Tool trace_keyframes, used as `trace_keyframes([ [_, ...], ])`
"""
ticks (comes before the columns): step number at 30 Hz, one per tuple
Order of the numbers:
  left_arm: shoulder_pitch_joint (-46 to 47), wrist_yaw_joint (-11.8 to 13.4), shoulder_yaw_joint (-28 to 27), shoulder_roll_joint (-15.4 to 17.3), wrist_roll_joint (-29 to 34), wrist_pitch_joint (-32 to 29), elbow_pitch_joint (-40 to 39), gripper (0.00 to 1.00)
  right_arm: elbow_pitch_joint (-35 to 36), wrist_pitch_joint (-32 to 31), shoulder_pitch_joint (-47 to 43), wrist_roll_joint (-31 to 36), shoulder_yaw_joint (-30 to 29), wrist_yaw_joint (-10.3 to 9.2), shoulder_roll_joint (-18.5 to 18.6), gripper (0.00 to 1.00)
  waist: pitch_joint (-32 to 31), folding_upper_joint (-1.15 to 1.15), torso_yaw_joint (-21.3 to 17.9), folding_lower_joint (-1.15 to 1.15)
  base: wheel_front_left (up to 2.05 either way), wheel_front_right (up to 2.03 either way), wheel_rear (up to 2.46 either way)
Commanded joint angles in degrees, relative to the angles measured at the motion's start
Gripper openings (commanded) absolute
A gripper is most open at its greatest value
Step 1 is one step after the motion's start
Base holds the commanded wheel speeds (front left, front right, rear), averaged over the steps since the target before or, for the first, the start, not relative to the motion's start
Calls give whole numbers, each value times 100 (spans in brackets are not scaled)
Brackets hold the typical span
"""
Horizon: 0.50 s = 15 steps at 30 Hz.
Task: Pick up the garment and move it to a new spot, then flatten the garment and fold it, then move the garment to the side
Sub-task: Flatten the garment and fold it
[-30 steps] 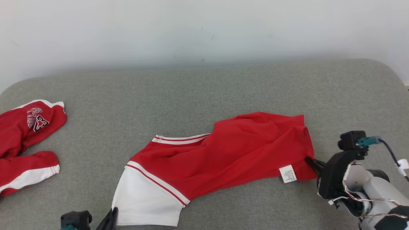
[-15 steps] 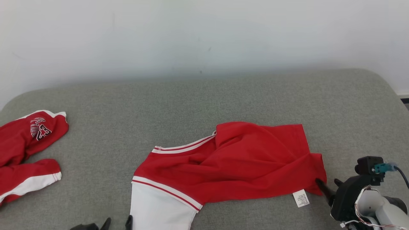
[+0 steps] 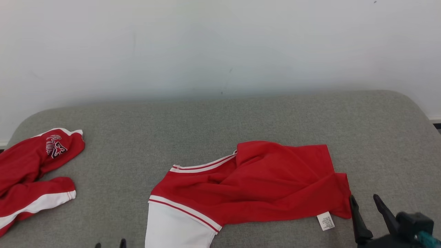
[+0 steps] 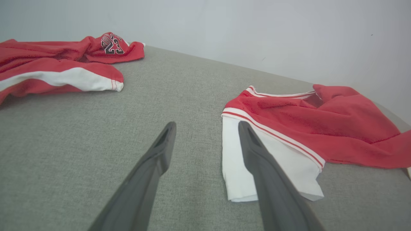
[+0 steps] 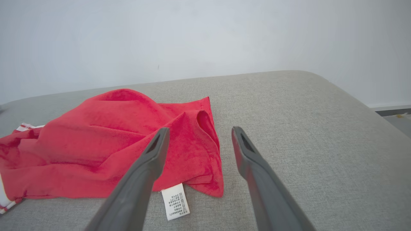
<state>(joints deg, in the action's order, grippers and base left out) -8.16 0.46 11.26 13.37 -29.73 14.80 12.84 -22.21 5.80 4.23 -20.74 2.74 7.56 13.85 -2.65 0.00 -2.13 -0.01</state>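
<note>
Two garments: both lie on the grey cushion (image 3: 206,131), well apart. The task's one is the red-and-white garment (image 3: 262,186); the other is a second red garment (image 3: 31,172).
Red-and-white garment, position: middle to right of the cushion in the head view, nearer the robot than the white wall (image 3: 206,44). It lies loose and rumpled, with folds across the red cloth.
White panel (image 4: 250,163): at the garment's left end, parted from the red cloth by a red-and-white striped band (image 4: 273,131); it lies flat on the cushion.
Care label (image 5: 175,200): white and printed, sticking out from the garment's near right edge onto the cushion.
Second red garment: bunched at the cushion's left end, with a white stripe and the number 23 (image 4: 110,45) in dark print.
Left gripper (image 4: 206,125): fingers spread wide, with bare cushion between them and no cloth in its grasp. It sits just left of the white panel. In the left wrist view one finger crosses in front of that panel; contact cannot be told.
Right gripper (image 3: 363,198): fingers spread wide, grasping nothing. It sits just beside the garment's right corner, near the care label. In the right wrist view one finger crosses in front of the red cloth; contact cannot be told.
</note>
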Motion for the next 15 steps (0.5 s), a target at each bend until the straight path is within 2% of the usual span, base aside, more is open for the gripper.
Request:
trace_keyframes([
  [1, -128, -68, -195, -88, 187, 42, -245, 100, 181, 355, -253, 368, -133, -17, -140, 100, -38, 0, 25, 1, 0, 0, 0],
  [5, -438, -309, -701, -399, 537, 37, -712, 100, 510, 762, -678, 947, -356, -17, -570, 100, -92, 0, 56, 1, 0, 0, 0],
  [9, -649, -548, -1159, -686, 850, 39, -895, 100, 829, 907, -1053, 1265, -429, -17, -844, 100, -143, 0, 70, 1, 0, 0, 0],
  [15, -919, -757, -1651, -923, 1100, 39, -932, 100, 1095, 942, -1544, 1367, -265, -17, -1042, 100, -207, 0, 39, 1, 0, 0, 0],
])
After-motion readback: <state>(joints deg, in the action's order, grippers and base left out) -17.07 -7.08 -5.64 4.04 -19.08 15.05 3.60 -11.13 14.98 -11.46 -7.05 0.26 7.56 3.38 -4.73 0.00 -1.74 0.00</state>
